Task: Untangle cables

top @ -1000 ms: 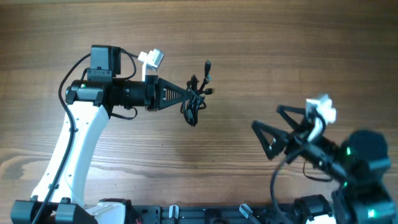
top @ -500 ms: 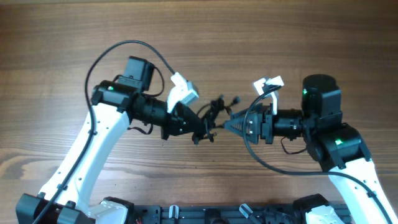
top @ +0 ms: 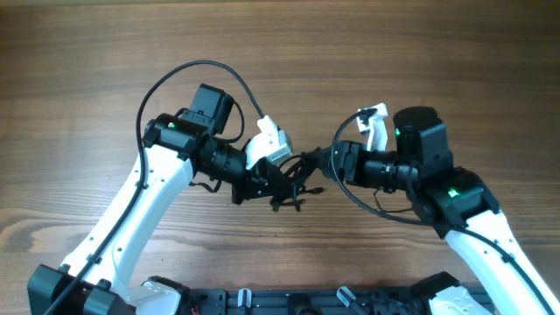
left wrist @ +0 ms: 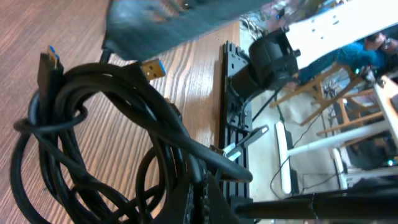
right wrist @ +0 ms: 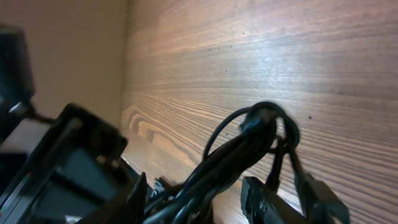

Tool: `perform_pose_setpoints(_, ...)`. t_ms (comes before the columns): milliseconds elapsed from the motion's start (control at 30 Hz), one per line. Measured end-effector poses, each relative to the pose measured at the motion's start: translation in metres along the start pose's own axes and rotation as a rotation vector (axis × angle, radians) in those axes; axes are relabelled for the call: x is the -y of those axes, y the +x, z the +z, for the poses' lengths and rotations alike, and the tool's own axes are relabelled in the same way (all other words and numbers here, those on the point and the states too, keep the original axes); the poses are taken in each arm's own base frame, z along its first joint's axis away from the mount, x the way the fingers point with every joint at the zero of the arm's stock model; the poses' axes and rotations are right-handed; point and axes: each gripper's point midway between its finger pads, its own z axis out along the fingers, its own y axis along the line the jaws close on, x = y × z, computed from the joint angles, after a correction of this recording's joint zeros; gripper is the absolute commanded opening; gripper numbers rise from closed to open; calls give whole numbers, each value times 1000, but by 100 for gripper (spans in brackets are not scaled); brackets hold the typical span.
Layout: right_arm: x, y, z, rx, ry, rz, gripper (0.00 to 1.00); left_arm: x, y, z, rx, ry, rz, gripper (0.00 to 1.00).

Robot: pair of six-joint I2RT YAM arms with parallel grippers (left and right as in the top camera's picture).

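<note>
Early stage: the cables point(top: 296, 178) hang as one knotted bundle between the arms, with the left gripper point(top: 276, 185) clamped on it, the right gripper point(top: 321, 166) straddling a loop with its grip uncertain, and all separation left to do.

Cables point(left wrist: 118, 124): a knotted black bundle of loops over the wooden table point(left wrist: 37, 25), pinched at its lower end by the closed left gripper point(left wrist: 193, 196); a gold-tipped plug point(left wrist: 152, 67) and a blue-cored plug point(left wrist: 48, 62) stick out near its top.
</note>
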Motion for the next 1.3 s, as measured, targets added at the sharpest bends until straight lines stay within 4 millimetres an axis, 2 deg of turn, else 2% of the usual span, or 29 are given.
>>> perform_pose_setpoints(100,9,3,11,-42,20,123,51,0,1,0,-5,-1,37,4)
perform_pose_setpoints(133,12,4,14,-60,22,173,48,0,1,0,-7,-2,45,4)
perform_pose_setpoints(167,14,6,18,-83,25,233,41,1,2,2,-14,1,55,4)
perform_pose_setpoints(200,15,8,22,-104,23,274,24,3,2,4,-21,7,62,4)
perform_pose_setpoints(267,17,10,24,-119,23,304,4,8,2,10,-33,25,78,4)
perform_pose_setpoints(500,17,8,25,-109,22,219,4,5,8,13,-76,5,88,5)
perform_pose_setpoints(533,17,7,26,-103,23,179,4,3,10,13,-85,0,86,21)
perform_pose_setpoints(600,13,2,27,-86,3,65,4,3,13,14,-98,-4,73,92)
perform_pose_setpoints(633,7,-4,27,-63,-22,-1,4,3,14,13,-102,-4,61,100)
perform_pose_setpoints(767,-8,-15,25,-30,-99,-139,4,-4,10,12,-87,-32,-8,100)
perform_pose_setpoints(900,-14,-17,15,-42,-189,-293,4,-34,-7,-6,27,-125,-206,98)
perform_pose_setpoints(933,-14,-18,12,-42,-202,-302,4,-53,-14,-25,108,-173,-278,97)
perform_pose_setpoints(1000,-16,-21,3,-51,-254,-296,4,-70,-17,-49,194,-212,-369,93)
perform_pose_setpoints(1067,-22,-18,-5,-77,-320,-286,4,-79,-15,-65,245,-228,-440,86)
perform_pose_setpoints(1233,-30,-10,-9,-114,-379,-287,6,-71,-20,-58,244,-188,-457,73)
perform_pose_setpoints(1267,-31,-10,-9,-117,-381,-284,6,-69,-21,-55,237,-180,-452,68)
perform_pose_setpoints(1300,-31,-10,-9,-118,-381,-277,6,-66,-22,-51,228,-170,-447,52)
